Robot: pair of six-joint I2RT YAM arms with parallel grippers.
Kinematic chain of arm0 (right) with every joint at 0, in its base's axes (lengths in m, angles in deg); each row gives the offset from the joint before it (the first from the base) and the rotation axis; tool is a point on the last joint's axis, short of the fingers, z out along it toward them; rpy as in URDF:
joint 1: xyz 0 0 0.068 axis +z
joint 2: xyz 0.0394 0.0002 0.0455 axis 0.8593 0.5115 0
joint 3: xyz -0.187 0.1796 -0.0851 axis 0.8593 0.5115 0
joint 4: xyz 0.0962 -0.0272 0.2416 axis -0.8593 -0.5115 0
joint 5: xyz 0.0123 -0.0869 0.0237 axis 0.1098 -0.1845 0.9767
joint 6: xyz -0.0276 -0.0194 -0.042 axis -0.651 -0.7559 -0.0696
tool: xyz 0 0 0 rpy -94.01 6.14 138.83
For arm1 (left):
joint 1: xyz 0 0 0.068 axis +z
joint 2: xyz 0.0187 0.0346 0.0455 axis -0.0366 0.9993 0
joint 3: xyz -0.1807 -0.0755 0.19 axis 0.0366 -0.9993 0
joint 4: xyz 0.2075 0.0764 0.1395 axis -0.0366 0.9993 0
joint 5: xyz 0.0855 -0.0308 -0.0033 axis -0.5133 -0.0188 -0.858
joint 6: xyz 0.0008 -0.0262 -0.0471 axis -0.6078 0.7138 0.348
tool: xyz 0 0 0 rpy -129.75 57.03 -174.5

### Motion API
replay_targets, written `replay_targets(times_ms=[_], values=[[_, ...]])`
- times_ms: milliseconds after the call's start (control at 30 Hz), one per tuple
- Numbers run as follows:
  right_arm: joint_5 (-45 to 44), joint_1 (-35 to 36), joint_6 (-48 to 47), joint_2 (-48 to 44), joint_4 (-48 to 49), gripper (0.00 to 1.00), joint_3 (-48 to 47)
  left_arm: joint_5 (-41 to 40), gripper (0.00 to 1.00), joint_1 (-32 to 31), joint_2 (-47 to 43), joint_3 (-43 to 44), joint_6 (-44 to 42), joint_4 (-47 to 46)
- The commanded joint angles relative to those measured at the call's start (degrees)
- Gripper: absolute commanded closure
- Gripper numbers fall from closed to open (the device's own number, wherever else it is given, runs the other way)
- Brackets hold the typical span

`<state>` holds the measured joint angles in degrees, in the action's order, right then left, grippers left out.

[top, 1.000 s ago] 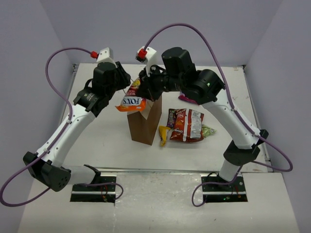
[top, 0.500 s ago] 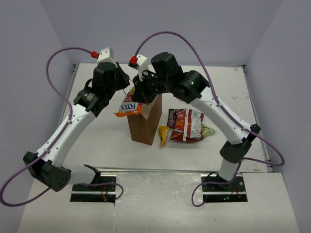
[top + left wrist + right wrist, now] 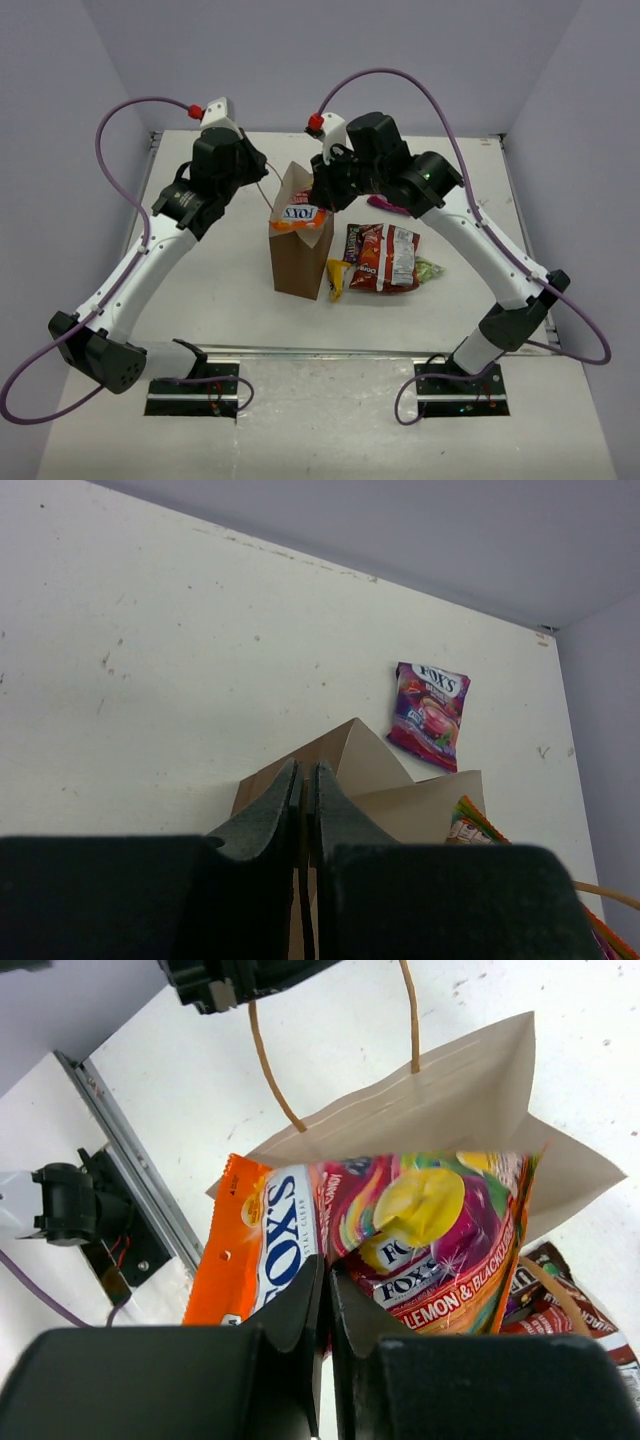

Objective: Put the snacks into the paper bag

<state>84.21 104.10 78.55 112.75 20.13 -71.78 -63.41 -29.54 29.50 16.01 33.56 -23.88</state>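
The brown paper bag (image 3: 300, 258) stands upright mid-table. My left gripper (image 3: 262, 178) is shut on its thin loop handle (image 3: 268, 1058), holding the mouth open; the bag's pale inside (image 3: 430, 805) shows past my fingers (image 3: 275, 805). My right gripper (image 3: 320, 195) is shut on the orange-yellow Fox's bag (image 3: 302, 214), which sits in the bag's mouth. In the right wrist view my fingers (image 3: 300, 1295) pinch that packet (image 3: 290, 1235) over the paper bag (image 3: 450, 1100). The red chip bag (image 3: 385, 257) lies right of the paper bag.
A magenta pouch (image 3: 385, 205) lies behind the chip bag, also seen in the left wrist view (image 3: 430, 712). A dark purple bar (image 3: 352, 240), a yellow wrapper (image 3: 335, 278) and a green wrapper (image 3: 430, 268) lie around the chip bag.
My right gripper has carried the orange-yellow bag from left of the paper bag rightwards into its mouth. The paper bag now stands straighter. The left arm has barely moved.
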Motion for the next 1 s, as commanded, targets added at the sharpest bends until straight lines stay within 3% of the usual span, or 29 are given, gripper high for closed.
replay_targets(times_ms=[0,67,100,133,233,467,600,667,700,733,767,833,967], values=[[-1.3,-0.4,0.4,-2.6,2.5,0.91,0.3,0.6,0.98,-0.1,0.3,0.3,-1.3,-1.9],[-1.4,-0.4,0.4,-0.5,1.5,0.67,-1.0,0.7,0.96,-0.1,0.2,0.4,-1.3,-1.6],[-1.7,-0.4,0.7,0.3,0.6,0.36,-1.6,0.7,0.96,-0.1,0.3,0.5,-1.3,-1.6],[-1.9,-0.4,0.9,1.4,0.4,0.25,-2.4,0.6,0.95,-0.1,0.3,0.6,-1.3,-1.4],[-1.8,-0.3,1.3,1.8,0.6,0.15,-3.3,0.3,0.94,-0.1,0.3,0.6,-1.4,-1.2],[-1.5,-0.4,2.5,-2.0,1.9,0.08,-5.0,-0.1,0.92,0.0,0.1,0.6,-1.6,-0.8],[-1.9,-0.4,4.0,-13.7,6.0,0.07,2.0,-0.3,0.89,0.0,-0.2,0.6,-1.7,-0.7],[-5.5,-0.3,4.9,-19.3,8.3,0.07,9.6,-0.5,0.72,-0.1,-0.5,0.6,-2.1,-0.8],[-7.5,-0.4,5.6,-22.5,10.6,0.07,12.5,-0.6,0.55,-0.1,-0.6,0.6,-2.3,-0.7],[-10.2,-0.4,6.5,-28.8,11.9,0.07,19.1,-0.9,0.16,-0.1,-0.6,0.8,-2.5,-0.5],[-11.6,-0.4,8.7,-32.7,15.8,0.07,23.1,-2.2,0.03,-0.1,-0.6,1.0,-2.5,0.6],[-15.1,-0.4,12.0,-44.1,19.3,0.04,36.7,-3.0,0.0,-0.1,-0.6,1.7,-3.2,0.9],[-29.8,-0.4,21.8,-53.1,16.7,0.01,51.3,-0.5,0.0,-0.1,-2.7,3.5,-8.3,-2.1]])
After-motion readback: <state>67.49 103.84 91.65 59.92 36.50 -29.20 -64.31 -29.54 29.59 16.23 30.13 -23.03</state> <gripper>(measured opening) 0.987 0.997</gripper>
